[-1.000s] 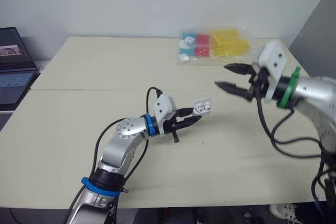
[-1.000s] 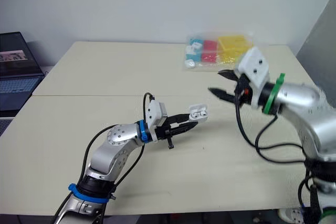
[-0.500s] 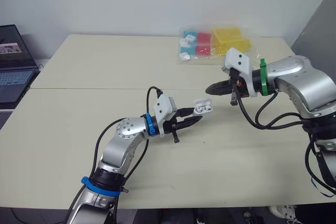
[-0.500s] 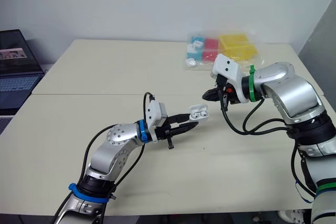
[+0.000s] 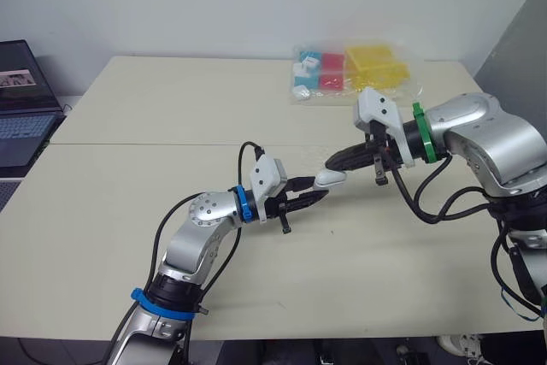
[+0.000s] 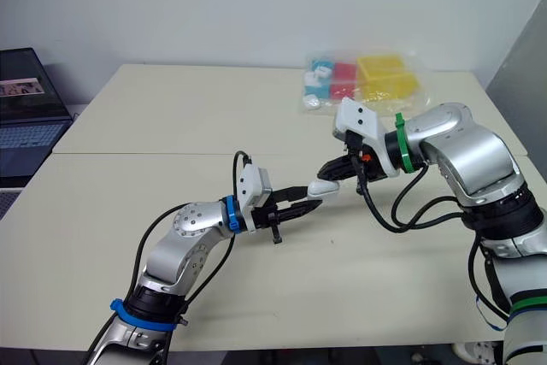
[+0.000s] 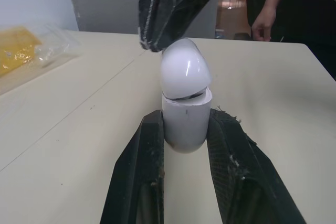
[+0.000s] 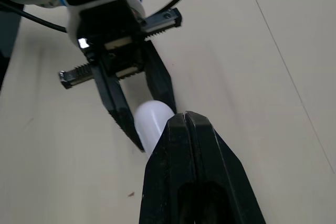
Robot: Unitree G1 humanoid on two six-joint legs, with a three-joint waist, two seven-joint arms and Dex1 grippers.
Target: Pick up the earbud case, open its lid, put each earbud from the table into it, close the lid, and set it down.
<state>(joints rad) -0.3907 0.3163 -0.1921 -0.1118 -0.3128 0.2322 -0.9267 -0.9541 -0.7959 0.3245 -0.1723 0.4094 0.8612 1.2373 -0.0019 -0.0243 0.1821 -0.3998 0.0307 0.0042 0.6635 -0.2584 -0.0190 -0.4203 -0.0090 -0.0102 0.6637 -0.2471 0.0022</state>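
Note:
The white earbud case (image 5: 330, 179) is held above the middle of the table (image 5: 128, 211), with my left gripper (image 5: 314, 190) shut on its lower half. In the left wrist view the case (image 7: 185, 103) stands between the two black fingers (image 7: 149, 145), and its rounded lid is almost down, a thin gap still showing. My right gripper (image 5: 332, 163) is shut, and its joined fingertips (image 7: 168, 9) rest on top of the lid. The right wrist view looks down over these tips (image 8: 185, 121) onto the case (image 8: 152, 121).
A clear bag of blue, red and yellow boxes (image 5: 346, 72) lies at the far side of the table. A laptop (image 5: 19, 100) sits off the left edge. A person (image 7: 283, 3) stands beyond the table in the left wrist view.
My right gripper has shut and moved left onto the case. The lid, open before, is now pushed almost closed. The left arm has held still.

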